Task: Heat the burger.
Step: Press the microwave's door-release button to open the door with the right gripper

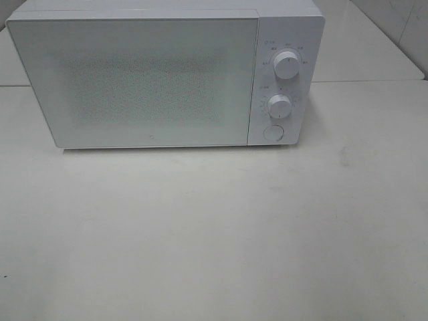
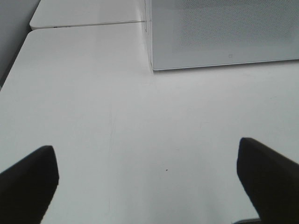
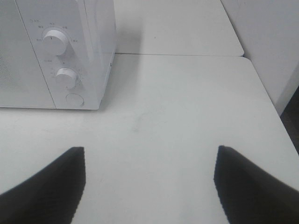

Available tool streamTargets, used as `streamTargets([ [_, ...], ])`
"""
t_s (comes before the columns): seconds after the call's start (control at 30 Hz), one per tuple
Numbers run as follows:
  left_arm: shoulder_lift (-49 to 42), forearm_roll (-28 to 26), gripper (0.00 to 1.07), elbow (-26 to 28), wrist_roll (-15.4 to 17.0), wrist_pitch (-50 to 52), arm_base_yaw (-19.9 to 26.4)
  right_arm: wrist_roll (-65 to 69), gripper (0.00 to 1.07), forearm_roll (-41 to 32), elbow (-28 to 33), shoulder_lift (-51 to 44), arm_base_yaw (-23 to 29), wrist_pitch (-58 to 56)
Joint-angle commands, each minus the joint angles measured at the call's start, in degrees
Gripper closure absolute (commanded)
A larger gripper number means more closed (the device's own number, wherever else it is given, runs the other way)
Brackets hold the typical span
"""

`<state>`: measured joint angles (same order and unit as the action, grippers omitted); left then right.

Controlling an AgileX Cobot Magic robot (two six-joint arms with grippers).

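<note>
The burger is out of view in every frame. A white microwave stands at the back of the white table with its door shut. Its corner shows in the left wrist view, and its control panel with two knobs shows in the right wrist view. Neither arm appears in the exterior high view. My left gripper hangs open over bare table in front of the microwave's left corner, nothing between its dark fingers. Over the table to the right of the microwave, my right gripper is likewise open and empty.
On the microwave's right panel are an upper knob, a lower knob and a round button. A second table surface adjoins behind, with a seam between them. A wall rises at the right.
</note>
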<state>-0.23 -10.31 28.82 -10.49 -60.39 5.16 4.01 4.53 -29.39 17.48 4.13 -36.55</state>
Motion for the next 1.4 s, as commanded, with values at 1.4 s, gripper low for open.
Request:
streamTargets([
  [1.4,-1.2,-0.1,0.09,-0.1,0.2,0.6,0.2,1.0,0.32,0.6,1.9,51.5,0.1,56.3],
])
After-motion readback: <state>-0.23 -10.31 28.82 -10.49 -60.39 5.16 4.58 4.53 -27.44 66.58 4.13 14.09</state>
